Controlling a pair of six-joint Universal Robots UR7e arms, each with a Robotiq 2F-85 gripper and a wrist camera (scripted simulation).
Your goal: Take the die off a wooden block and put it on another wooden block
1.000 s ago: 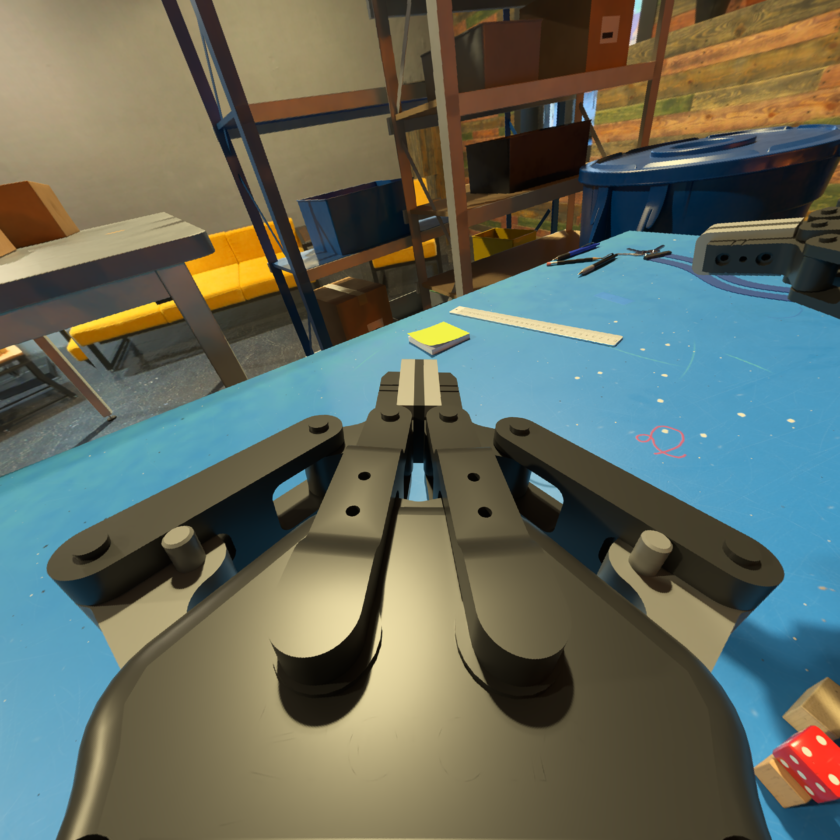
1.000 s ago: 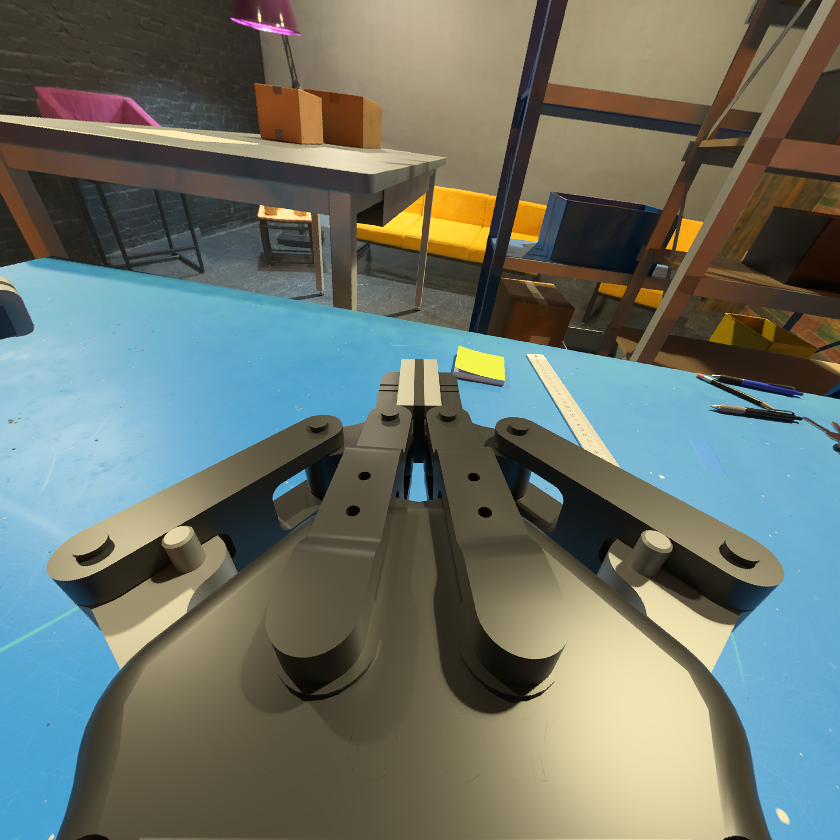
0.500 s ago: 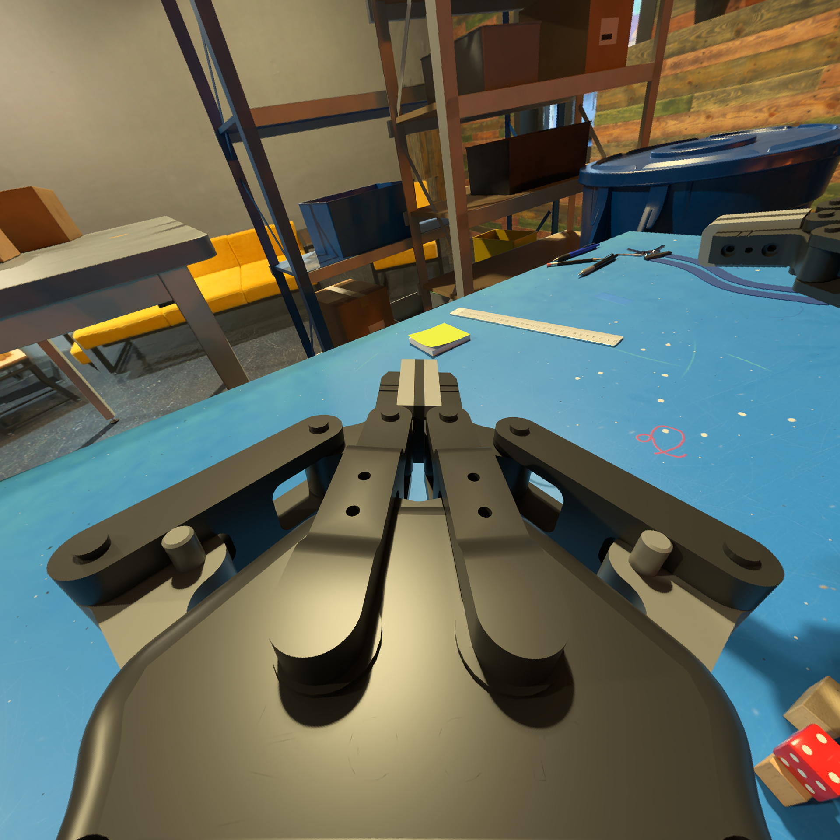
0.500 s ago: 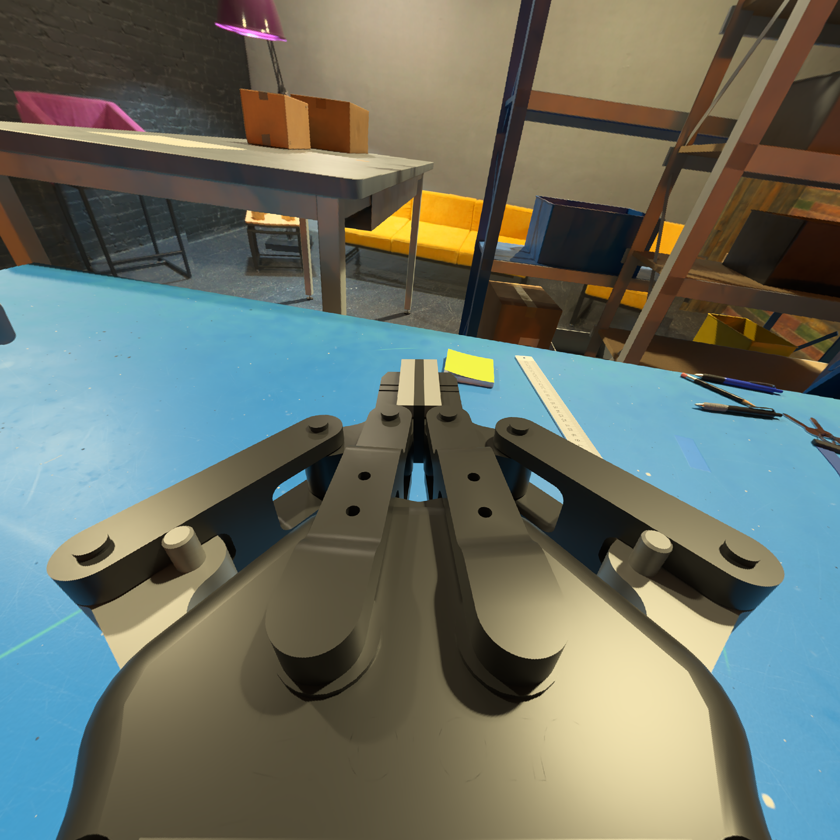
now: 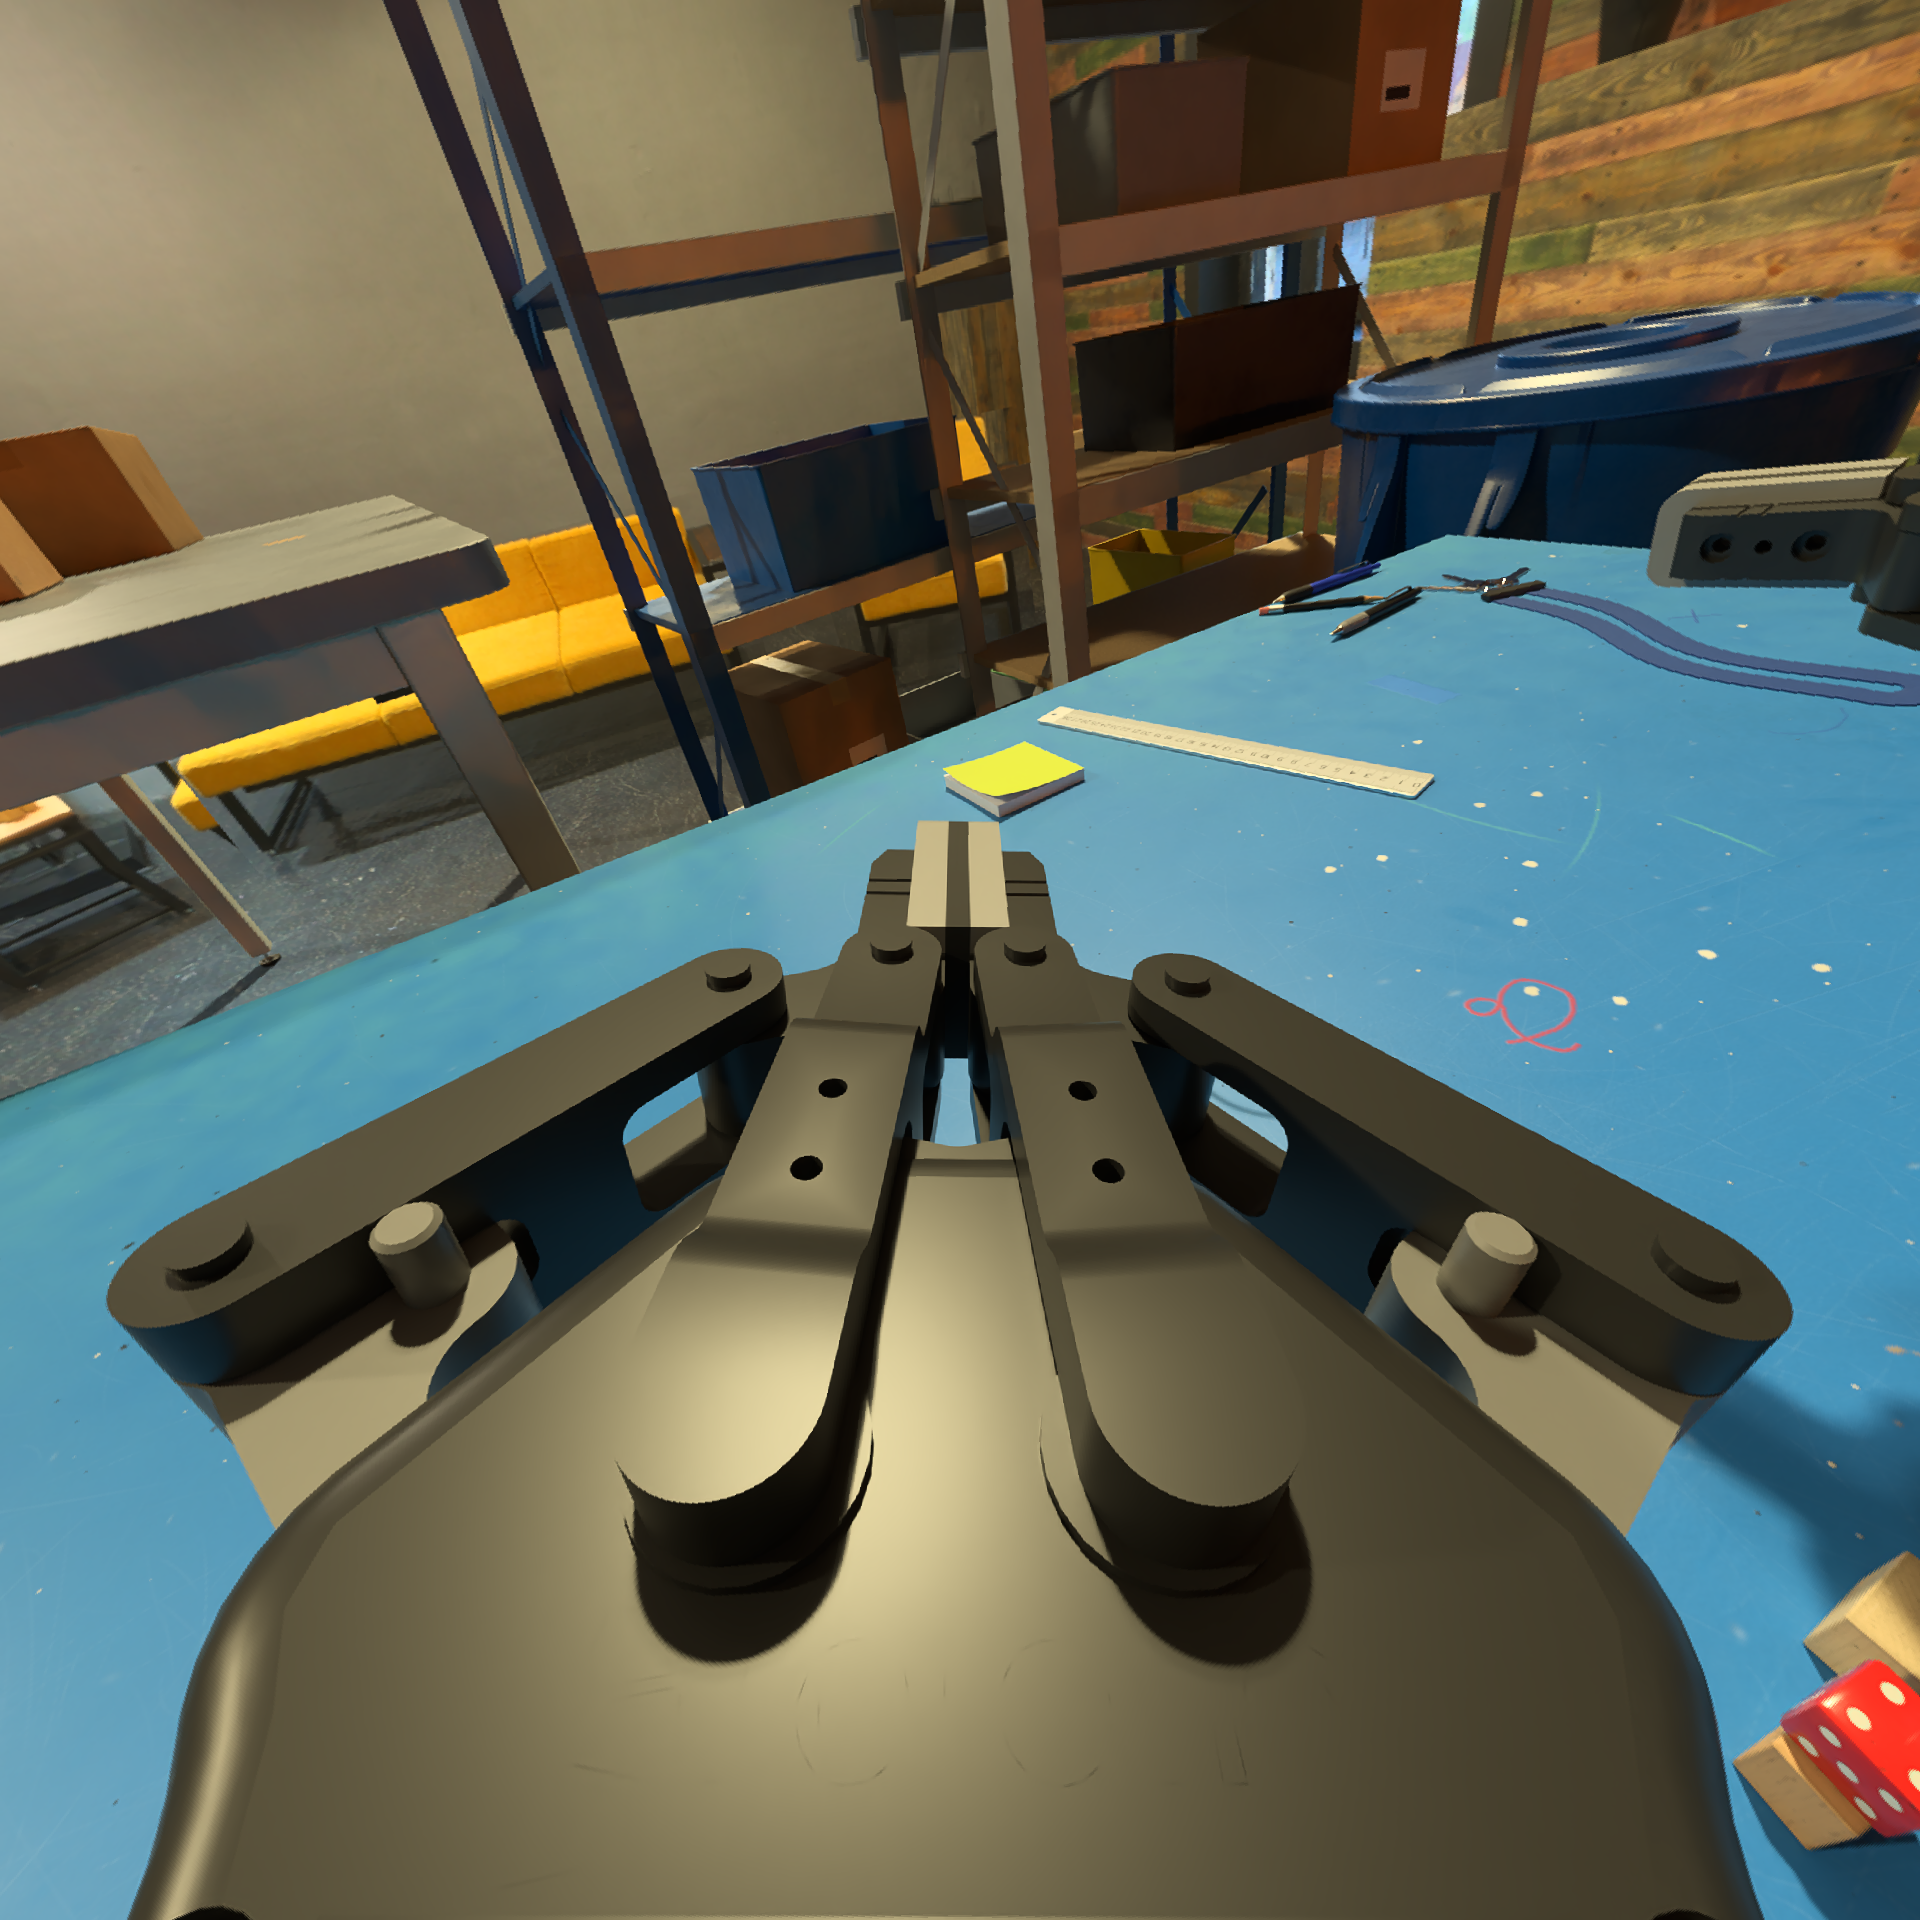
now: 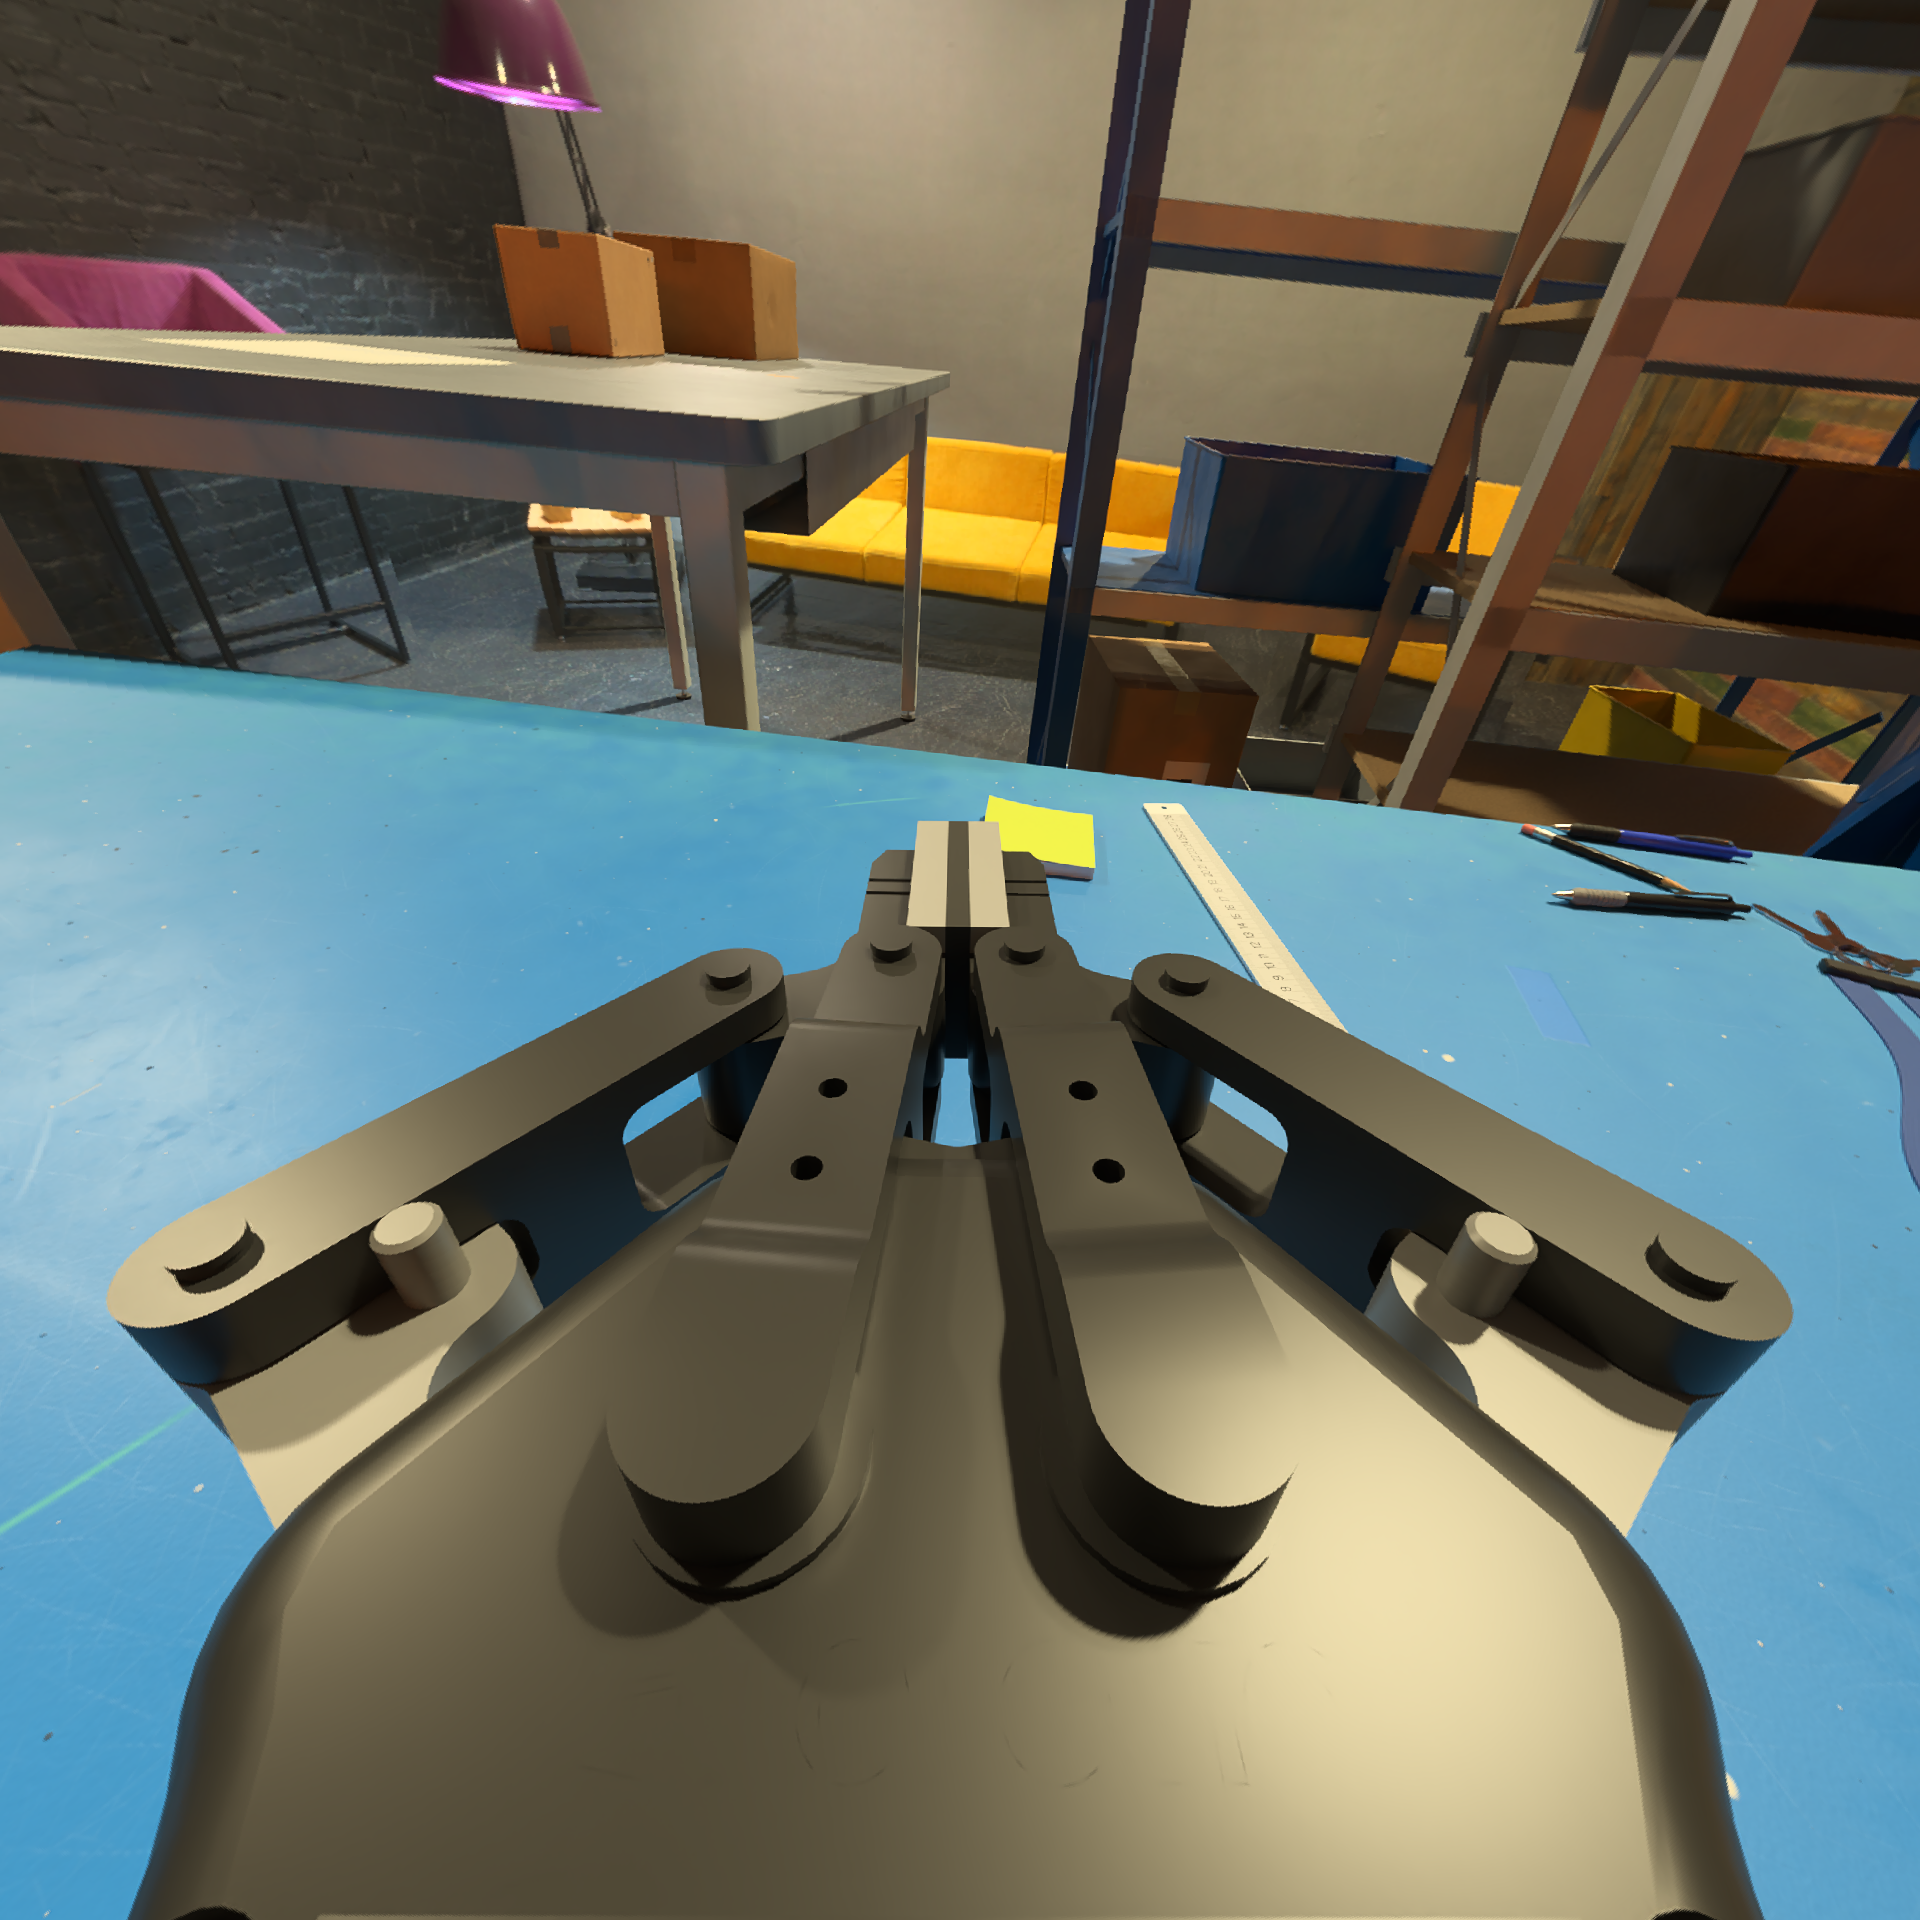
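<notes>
A red die point(image 5: 1860, 1756) with white pips rests on a wooden block point(image 5: 1792, 1792) at the bottom right edge of the left wrist view. A second wooden block point(image 5: 1870, 1626) lies just behind it. My left gripper point(image 5: 958, 873) is shut and empty, pointing over the blue table, with the die well behind and to its right. My right gripper point(image 6: 958, 873) is shut and empty; the die and blocks do not show in its view. The right gripper's body also shows far right in the left wrist view point(image 5: 1766, 530).
A yellow notepad point(image 5: 1013, 777) and a ruler point(image 5: 1236, 750) lie ahead near the blue table's point(image 5: 1455, 1091) far edge, also in the right wrist view: notepad point(image 6: 1044, 836), ruler point(image 6: 1236, 914). Pens point(image 5: 1340, 601), keys with a lanyard point(image 5: 1704, 655), shelving beyond.
The right gripper has swung rightward and moved away, so the notepad now sits just behind its fingertips. In the left wrist view the right gripper has shifted up and right; the left gripper has barely moved.
</notes>
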